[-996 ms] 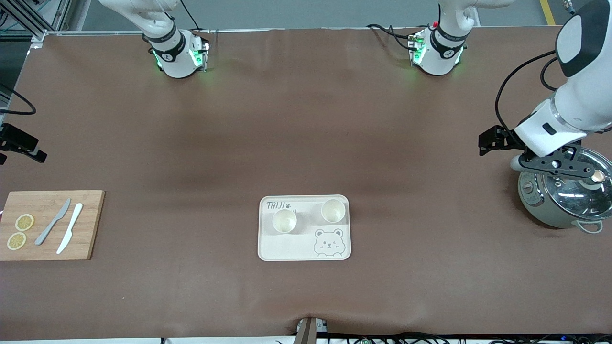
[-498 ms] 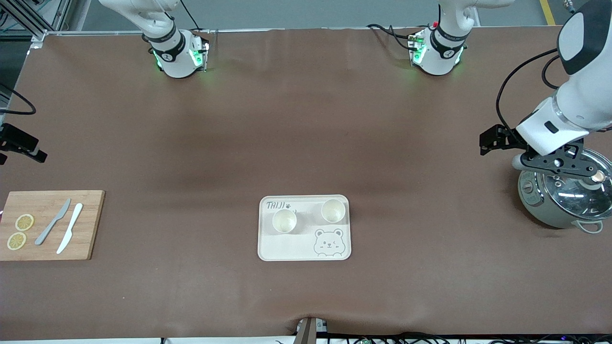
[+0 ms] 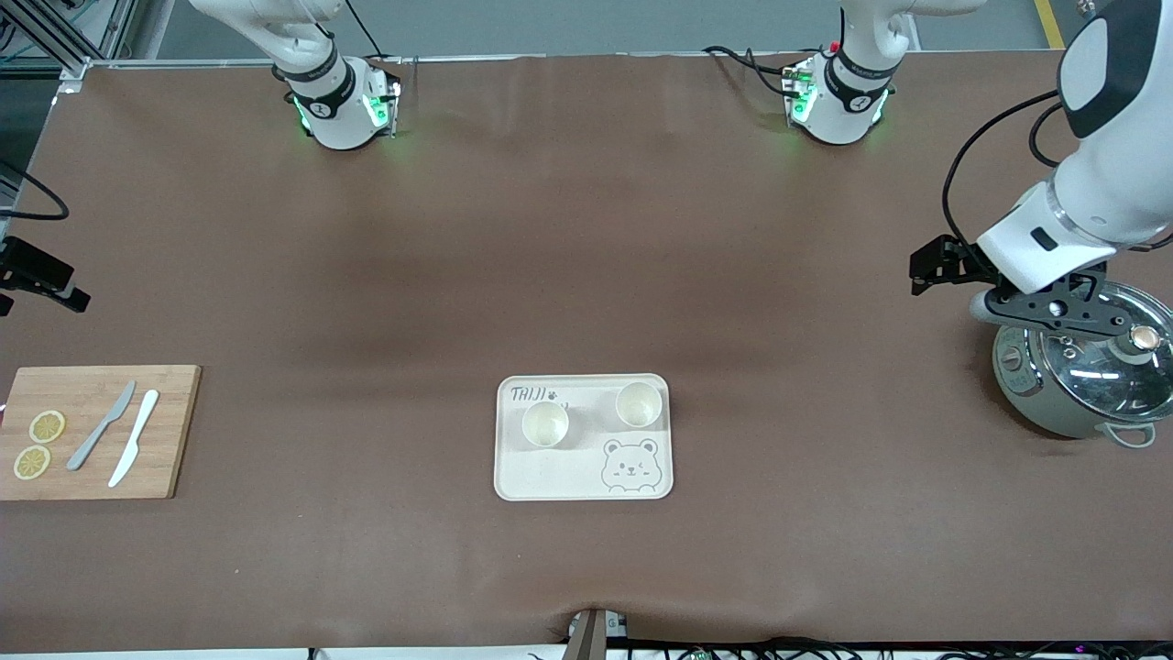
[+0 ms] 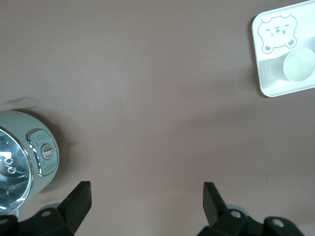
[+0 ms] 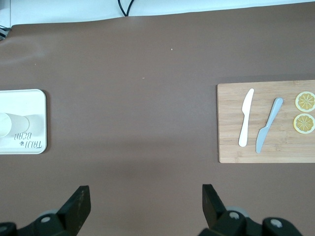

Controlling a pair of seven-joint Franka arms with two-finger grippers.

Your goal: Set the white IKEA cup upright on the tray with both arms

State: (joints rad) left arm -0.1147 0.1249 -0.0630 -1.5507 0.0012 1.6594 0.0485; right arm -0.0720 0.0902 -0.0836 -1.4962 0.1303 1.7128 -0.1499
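The cream bear tray [image 3: 550, 472] lies in the middle of the table, toward the front camera. Two white cups stand upright on it, one [image 3: 545, 424] toward the right arm's end and one [image 3: 639, 404] toward the left arm's end. My left gripper [image 3: 1054, 312] is open and empty, over the rim of a pot at the left arm's end of the table. Its wrist view shows its spread fingers [image 4: 78, 199], the tray [image 4: 275, 91] and one cup [image 4: 299, 65]. My right gripper [image 5: 146, 196] is open and empty, high over bare table; the front view shows its fingers just at the left edge.
A pale green pot with a glass lid [image 3: 1090, 376] stands at the left arm's end, also in the left wrist view [image 4: 19, 162]. A wooden cutting board [image 3: 169, 431] with two knives and lemon slices lies at the right arm's end, also in the right wrist view [image 5: 231, 123].
My left arm has drawn its gripper slightly up and toward the arm bases, still at the pot's rim. The cups and tray have not moved.
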